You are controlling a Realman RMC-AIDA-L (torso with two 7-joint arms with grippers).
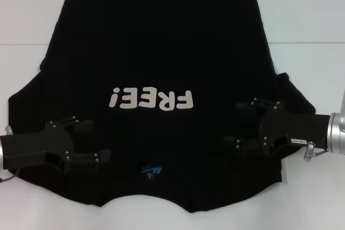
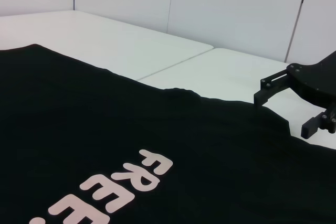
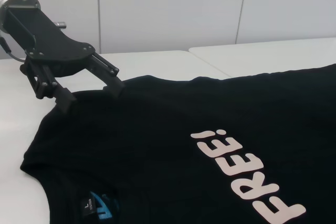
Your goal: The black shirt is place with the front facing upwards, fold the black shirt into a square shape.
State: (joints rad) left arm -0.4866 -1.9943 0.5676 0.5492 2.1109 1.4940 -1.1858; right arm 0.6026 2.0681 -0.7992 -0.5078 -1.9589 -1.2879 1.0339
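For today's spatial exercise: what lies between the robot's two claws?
In the head view, only the black shirt spans between the left claw and right claw, its blue neck label just nearer the robot.

Looks like a robotics lab or test room, not a home or shop. White counter (image 1: pixel 302 20) made of plain flat tops pushed together; seam line between two tops (image 2: pixel 173 66) visible in left wrist view. Behind the counter's far edge, bare white wall panels (image 3: pixel 168 9) with thin vertical joints, no decoration, no shelves or furniture seen. Only item laid out is one black shirt (image 1: pixel 161 52), spread flat across the middle of the counter like a staged test piece. Two black robot arms reach in from the left and right sides, the right with a silver wrist joint (image 1: pixel 337 133). Even, indoor lighting.
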